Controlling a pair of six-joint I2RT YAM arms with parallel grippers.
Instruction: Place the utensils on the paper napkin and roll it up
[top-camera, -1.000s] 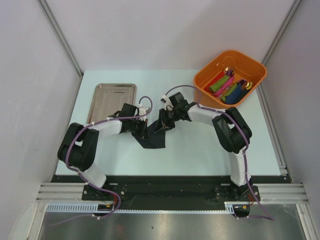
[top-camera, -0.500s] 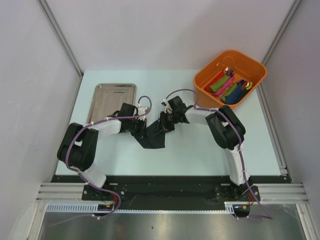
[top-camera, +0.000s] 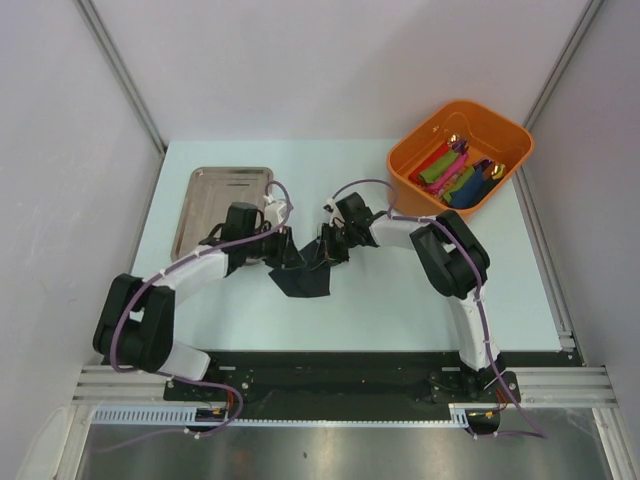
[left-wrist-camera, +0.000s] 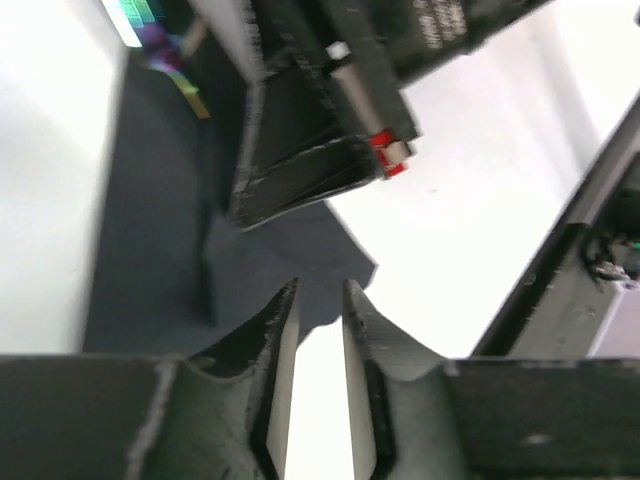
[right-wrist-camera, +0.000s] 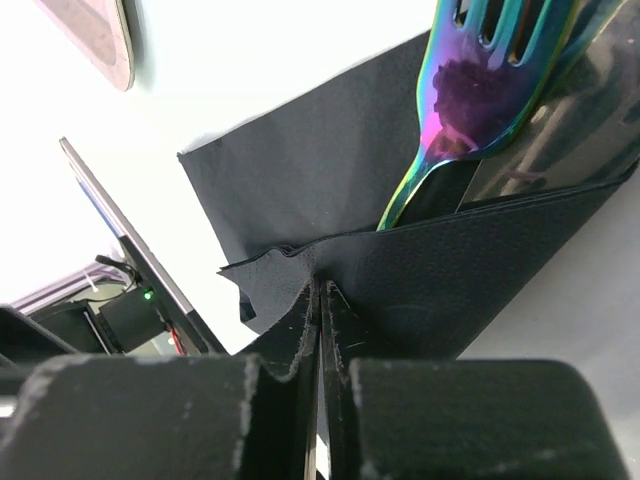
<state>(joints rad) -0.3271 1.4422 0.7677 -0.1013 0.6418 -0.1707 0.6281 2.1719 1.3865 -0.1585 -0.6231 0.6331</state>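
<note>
The black paper napkin (top-camera: 305, 278) lies partly folded at the table's middle. My right gripper (right-wrist-camera: 320, 285) is shut on a lifted, folded edge of the napkin (right-wrist-camera: 300, 180). Rainbow-sheen utensils (right-wrist-camera: 478, 85), fork tines showing, lie inside the fold. From above, the right gripper (top-camera: 323, 252) sits at the napkin's far right edge. My left gripper (left-wrist-camera: 320, 287) is open by a narrow gap with nothing between its fingers, just off the napkin (left-wrist-camera: 150, 230) edge. A strip of a utensil (left-wrist-camera: 150, 30) shows at the top left. In the top view the left gripper (top-camera: 284, 250) is at the napkin's left.
A steel tray (top-camera: 225, 195) lies at the back left, just behind the left arm. An orange bin (top-camera: 500, 175) with coloured rolled napkins stands at the back right corner. The two grippers are close together over the napkin.
My left gripper has let go of the napkin, opened slightly and drawn back, its arm swinging left. My right gripper has closed on the napkin's folded edge.
</note>
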